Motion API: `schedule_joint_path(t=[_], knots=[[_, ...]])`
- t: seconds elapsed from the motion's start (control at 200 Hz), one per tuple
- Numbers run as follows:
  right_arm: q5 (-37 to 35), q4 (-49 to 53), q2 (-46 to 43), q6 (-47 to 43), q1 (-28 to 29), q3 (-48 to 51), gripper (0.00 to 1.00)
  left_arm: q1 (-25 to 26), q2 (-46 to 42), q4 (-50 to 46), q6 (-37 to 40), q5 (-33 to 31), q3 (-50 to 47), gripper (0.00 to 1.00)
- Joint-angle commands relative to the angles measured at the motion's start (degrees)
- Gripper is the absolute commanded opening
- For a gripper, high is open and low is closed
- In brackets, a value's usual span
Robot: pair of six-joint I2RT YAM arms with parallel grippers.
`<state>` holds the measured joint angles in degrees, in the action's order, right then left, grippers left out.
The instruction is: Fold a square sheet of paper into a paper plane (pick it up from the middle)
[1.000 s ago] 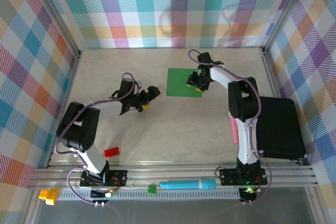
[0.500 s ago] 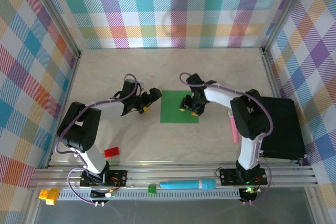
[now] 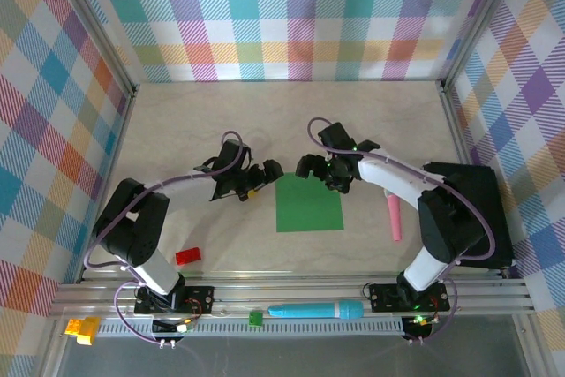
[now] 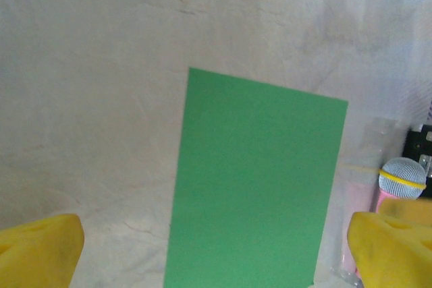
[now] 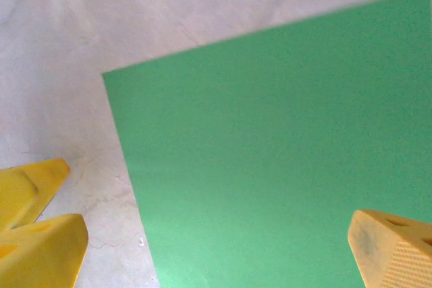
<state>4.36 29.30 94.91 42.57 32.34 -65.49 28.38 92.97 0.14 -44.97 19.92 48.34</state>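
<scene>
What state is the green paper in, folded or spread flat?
Spread flat. The square sheet of paper lies as one plain square on the table, with straight edges and no crease or doubled layer visible.

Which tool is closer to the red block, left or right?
Left. The left tool hangs beyond the red block, by the green sheet, at its far left corner; the right tool is further right, at the sheet's far edge.
</scene>
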Motion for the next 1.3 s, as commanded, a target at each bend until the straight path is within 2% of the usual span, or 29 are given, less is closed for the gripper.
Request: schedule_joint_path(t=[0.0,0.195,0.375,0.48,0.625,0.755,0.905,1.01,1.115,1.295], knots=[[1.21,1.43,5.19,-9.89,-0.91,-1.87,0.99,1.73,-3.29,-2.81,0.54,-2.38,0.65,1.00],[1.97,2.51,9.79,-12.58,-1.12,-3.48,0.99,2.64,-5.79,-3.26,-0.54,-2.66,-1.18,1.00],[1.55,3.30,12.41,-9.39,-1.13,-2.74,1.00,2.91,-7.00,-3.91,-0.34,-2.86,-1.62,1.00],[0.30,3.87,13.55,-2.79,-1.02,-1.51,0.98,2.91,-6.76,-4.90,0.31,-3.52,-1.24,1.00],[-2.83,3.51,13.61,12.16,0.71,1.25,0.93,3.00,-5.35,-6.98,2.05,-4.87,-0.39,1.00],[-0.22,-1.67,12.28,20.38,1.96,1.77,0.91,3.25,-3.05,-10.65,4.45,-5.93,1.75,1.00],[0.06,-2.18,7.49,16.87,1.59,-1.79,0.90,4.84,-0.68,-17.90,8.47,-8.12,6.15,1.00],[-1.24,-2.30,2.23,13.57,-0.03,-1.05,0.94,6.85,1.78,-23.10,11.88,-10.59,10.54,1.00],[-0.71,-2.44,-2.10,9.20,-3.18,1.73,1.00,9.77,5.72,-28.42,15.22,-13.33,15.99,1.00],[-0.08,-1.94,-8.27,2.58,-9.24,7.13,0.99,15.41,13.84,-37.49,19.97,-18.64,26.35,0.98]])
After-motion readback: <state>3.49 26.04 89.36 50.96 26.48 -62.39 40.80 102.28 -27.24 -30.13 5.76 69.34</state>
